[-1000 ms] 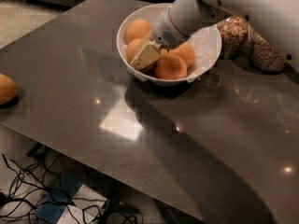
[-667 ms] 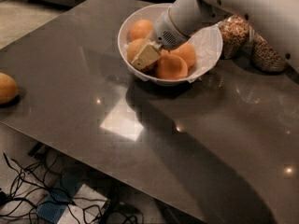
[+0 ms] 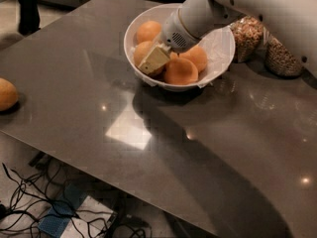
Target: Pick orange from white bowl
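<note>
The white bowl (image 3: pixel 224 58) stands at the far middle of the dark table and holds several oranges on crinkled white paper. My gripper (image 3: pixel 154 60) reaches down into the bowl's left side from the upper right. Its tan tip lies against the left orange (image 3: pixel 141 50), between that one and the front orange (image 3: pixel 181 72). Another orange (image 3: pixel 148 30) lies at the bowl's back and one more (image 3: pixel 197 57) to the right, partly under my wrist. I cannot tell which orange is the largest, nor whether any is gripped.
Two clear jars of grain (image 3: pixel 246 37) (image 3: pixel 281 58) stand to the right of the bowl. A lone orange (image 3: pixel 7 94) sits at the table's left edge. A person's leg (image 3: pixel 27 9) is at the far left. Cables (image 3: pixel 29 207) lie on the floor below the near edge.
</note>
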`<state>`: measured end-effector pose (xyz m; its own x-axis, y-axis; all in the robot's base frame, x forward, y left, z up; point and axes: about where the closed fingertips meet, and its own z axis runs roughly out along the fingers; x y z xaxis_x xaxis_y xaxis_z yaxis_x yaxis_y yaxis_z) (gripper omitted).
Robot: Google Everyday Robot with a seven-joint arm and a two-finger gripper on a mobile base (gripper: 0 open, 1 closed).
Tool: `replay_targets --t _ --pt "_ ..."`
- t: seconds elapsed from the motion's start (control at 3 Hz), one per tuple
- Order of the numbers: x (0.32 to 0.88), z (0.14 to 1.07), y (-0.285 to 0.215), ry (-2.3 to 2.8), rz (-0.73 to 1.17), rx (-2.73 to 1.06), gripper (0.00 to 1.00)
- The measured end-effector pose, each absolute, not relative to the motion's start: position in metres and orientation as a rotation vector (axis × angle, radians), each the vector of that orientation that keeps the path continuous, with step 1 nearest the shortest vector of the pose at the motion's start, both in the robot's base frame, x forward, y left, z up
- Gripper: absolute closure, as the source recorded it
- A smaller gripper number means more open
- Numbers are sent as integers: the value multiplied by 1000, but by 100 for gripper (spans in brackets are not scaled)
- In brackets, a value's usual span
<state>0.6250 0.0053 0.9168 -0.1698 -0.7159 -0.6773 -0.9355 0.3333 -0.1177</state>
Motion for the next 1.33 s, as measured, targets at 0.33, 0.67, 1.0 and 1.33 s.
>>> replay_targets --t 0.33,0.67,1.0,1.33 --pt "623 924 4 1922 480 -1434 100" --pt "620 960 -9 1849 508 -1389 100" --pt "618 1003 -24 1775 486 -1342 100" --pt "624 1034 -45 1737 407 -1299 100"
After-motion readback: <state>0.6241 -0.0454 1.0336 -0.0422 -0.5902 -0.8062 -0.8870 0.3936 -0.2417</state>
